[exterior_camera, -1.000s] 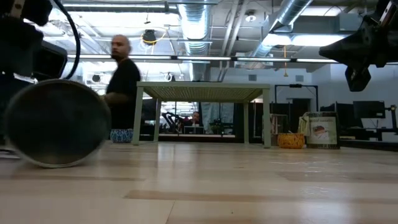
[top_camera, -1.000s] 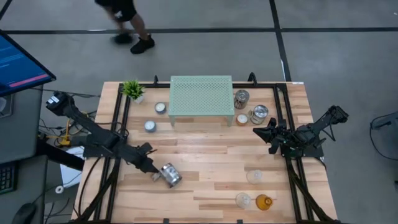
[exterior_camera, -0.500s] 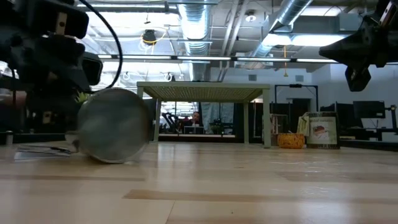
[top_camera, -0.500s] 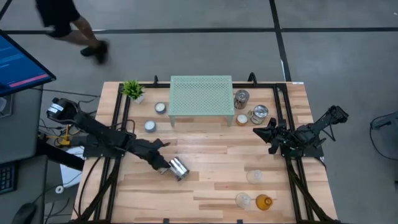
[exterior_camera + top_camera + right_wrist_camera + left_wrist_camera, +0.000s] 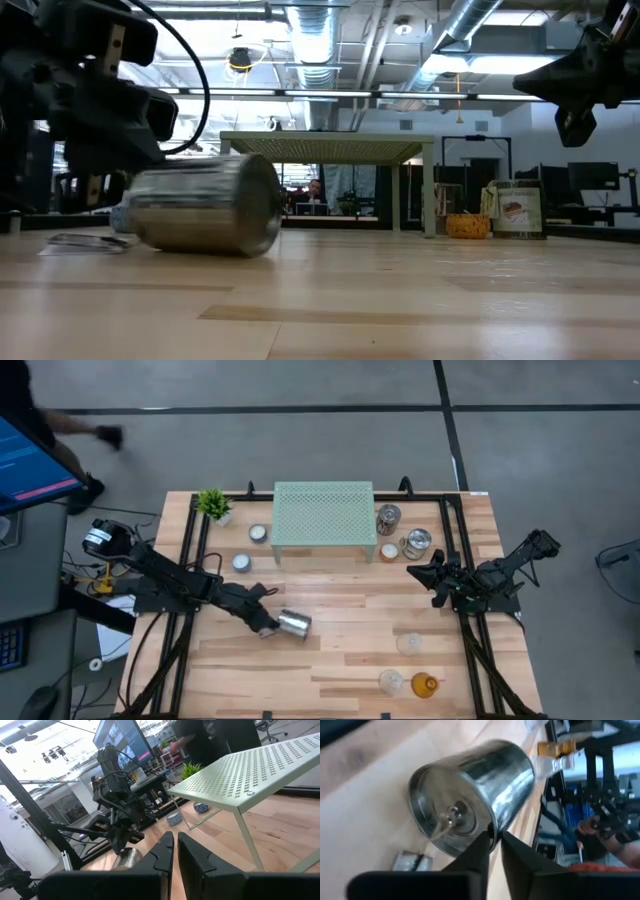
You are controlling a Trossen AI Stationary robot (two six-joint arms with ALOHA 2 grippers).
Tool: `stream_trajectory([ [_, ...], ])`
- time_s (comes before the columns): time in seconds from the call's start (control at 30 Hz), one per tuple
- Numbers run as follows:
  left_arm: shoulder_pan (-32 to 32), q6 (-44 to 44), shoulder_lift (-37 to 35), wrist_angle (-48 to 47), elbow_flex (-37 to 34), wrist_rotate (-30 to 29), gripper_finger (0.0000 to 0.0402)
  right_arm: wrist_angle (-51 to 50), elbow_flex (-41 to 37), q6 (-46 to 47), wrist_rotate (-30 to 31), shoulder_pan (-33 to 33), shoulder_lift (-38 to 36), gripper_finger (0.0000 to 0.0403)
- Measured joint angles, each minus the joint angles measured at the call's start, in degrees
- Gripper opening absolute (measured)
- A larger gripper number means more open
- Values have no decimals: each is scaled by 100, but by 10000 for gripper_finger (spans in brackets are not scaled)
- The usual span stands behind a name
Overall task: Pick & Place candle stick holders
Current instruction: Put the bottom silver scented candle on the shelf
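Now we see the left gripper [image 5: 267, 628] clenched on the rim of a silvery can [image 5: 294, 624], carried rightward since a second ago and lying sideways just beyond its fingertips, toward the mesh stand [image 5: 323, 515]; the right gripper [image 5: 432, 581] waits, closed.

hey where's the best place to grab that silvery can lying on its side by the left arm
Probably the open rim of the tipped-over silvery metal can, pinching the wall edge-on. Its round body looks too wide to span and could roll. The left gripper comes from the mouth side and is shut on that rim.
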Motion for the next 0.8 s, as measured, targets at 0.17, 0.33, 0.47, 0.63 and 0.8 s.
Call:
stream_trajectory([
  [0.17,0,2,2,17,1,-452,5,-2,0,-18,0,0,0,17],
  [0.33,2,-42,2,3,-1,-951,3,-1,0,-18,0,0,0,17],
  [0.47,2,-46,7,-5,-5,-1085,3,443,0,-17,0,0,2,17],
  [0.63,2,-49,7,3,-8,-1111,2,1346,42,-597,5,-2,0,17],
  [0.8,2,-101,7,10,-8,-1110,2,1379,531,-1372,326,-8,318,17],
])
